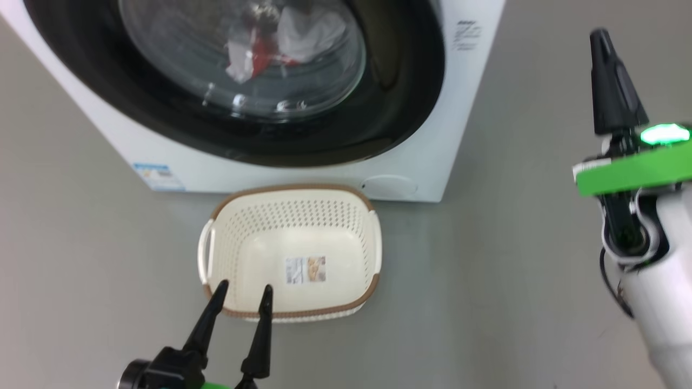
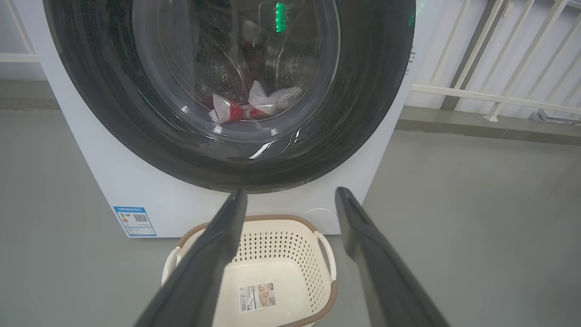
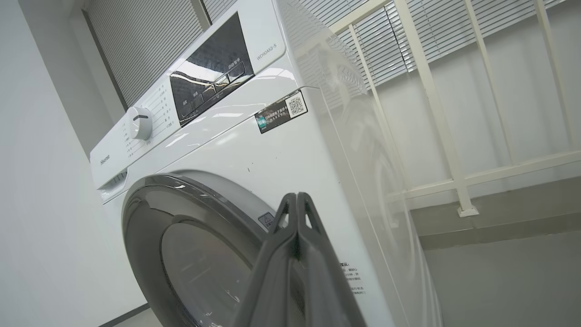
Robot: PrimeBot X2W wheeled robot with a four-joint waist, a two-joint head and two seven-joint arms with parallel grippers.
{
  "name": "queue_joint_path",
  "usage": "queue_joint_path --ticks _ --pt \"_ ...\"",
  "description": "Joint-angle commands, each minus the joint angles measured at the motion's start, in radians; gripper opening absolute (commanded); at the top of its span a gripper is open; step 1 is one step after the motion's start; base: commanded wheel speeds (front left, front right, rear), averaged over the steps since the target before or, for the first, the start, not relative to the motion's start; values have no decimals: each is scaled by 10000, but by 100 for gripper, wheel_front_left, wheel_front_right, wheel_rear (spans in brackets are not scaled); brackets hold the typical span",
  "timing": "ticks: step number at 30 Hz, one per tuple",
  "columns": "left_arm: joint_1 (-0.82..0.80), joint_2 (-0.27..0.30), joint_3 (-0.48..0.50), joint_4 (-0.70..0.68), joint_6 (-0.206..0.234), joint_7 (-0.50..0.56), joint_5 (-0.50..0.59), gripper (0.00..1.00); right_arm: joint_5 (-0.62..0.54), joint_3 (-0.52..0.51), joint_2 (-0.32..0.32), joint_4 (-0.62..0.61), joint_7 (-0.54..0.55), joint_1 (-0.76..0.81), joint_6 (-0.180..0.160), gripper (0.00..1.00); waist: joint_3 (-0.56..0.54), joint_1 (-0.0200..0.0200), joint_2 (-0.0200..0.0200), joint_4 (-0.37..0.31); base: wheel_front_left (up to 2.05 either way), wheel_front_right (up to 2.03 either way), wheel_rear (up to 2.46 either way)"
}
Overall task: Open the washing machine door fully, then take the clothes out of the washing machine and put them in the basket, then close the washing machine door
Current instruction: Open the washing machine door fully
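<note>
Head view: the washing machine door (image 1: 243,102) sits shut on the washing machine (image 1: 108,146), with the clothes (image 1: 270,43) behind its glass and the basket (image 1: 292,189) just in front. The right gripper (image 1: 601,38), clenched and empty, should hook the rim's edge and swing wide. The left gripper (image 1: 244,292), spread and empty, hovers over the basket's near rim.

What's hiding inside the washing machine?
Through the glass of the door, red and white clothes lie in the holey steel drum. The door's black rim covers the drum's edges.
</note>
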Motion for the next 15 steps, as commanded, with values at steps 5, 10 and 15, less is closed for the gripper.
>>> queue_joint_path --ticks 5,10,15 --pt "-689 79 -81 -264 142 -120 -255 100 1774 1508 -1081 580 -55 -1563 -6 0 1093 0 -1 859 0 0 0" --pt "-950 79 -277 -264 170 -120 -363 100 3164 2359 -1735 828 211 -2433 -6 0 1539 0 -1 1077 0 0 0" --pt "-1267 79 -539 -272 218 -120 -544 100 4896 3129 -2409 683 1149 -3271 -6 0 2028 0 -1 1327 0 0 0"
